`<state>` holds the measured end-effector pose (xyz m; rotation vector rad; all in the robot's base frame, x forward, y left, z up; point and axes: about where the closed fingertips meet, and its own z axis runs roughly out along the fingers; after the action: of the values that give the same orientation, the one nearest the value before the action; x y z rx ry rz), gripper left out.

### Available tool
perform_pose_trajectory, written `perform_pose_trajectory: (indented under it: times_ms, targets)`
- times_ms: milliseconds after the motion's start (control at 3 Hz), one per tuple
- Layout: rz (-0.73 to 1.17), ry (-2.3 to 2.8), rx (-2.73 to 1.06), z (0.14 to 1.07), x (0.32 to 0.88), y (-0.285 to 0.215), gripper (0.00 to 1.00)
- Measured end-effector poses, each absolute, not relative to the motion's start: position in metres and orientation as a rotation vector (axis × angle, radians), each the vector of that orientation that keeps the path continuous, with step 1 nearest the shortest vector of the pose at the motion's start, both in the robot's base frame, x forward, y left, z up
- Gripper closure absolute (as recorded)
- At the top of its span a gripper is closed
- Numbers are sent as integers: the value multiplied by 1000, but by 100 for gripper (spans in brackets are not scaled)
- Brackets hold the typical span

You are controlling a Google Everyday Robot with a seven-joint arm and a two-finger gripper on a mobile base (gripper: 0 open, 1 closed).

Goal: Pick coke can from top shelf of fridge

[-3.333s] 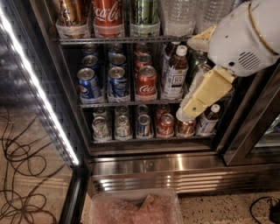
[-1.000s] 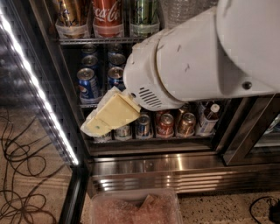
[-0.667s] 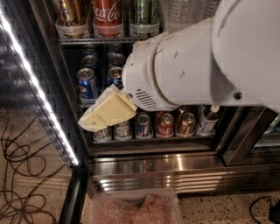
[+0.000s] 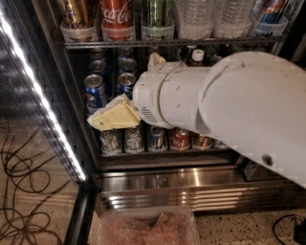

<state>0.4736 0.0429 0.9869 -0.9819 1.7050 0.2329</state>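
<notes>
The red coke can [image 4: 117,15] stands in a clear holder on the top shelf [image 4: 167,43] of the fridge [image 4: 172,187], between a gold can [image 4: 77,14] and a green can [image 4: 158,14]. My gripper [image 4: 117,116], cream coloured at the end of the big white arm [image 4: 224,110], is at the level of the middle shelf, below and slightly left of the coke can, in front of the Pepsi cans [image 4: 95,91]. It holds nothing that I can see. The arm hides most of the middle shelf.
Clear water bottles [image 4: 196,16] stand right of the green can. A row of cans [image 4: 143,139] fills the lowest shelf. The white light strip [image 4: 40,103] runs down the open door edge at left. Cables [image 4: 19,182] lie on the floor. A clear tub [image 4: 148,228] sits below.
The arm has swung from the right side of the fridge across to the left and come closer to the camera. The gripper now sits in front of the Pepsi cans.
</notes>
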Motion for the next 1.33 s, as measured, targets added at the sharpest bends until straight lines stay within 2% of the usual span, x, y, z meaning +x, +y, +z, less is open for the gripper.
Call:
perform_pose_trajectory:
  times_ms: [333, 1333]
  targets:
    - [209, 1647, -909, 987, 487, 66, 0]
    - [159, 1575, -829, 1013, 497, 63, 0]
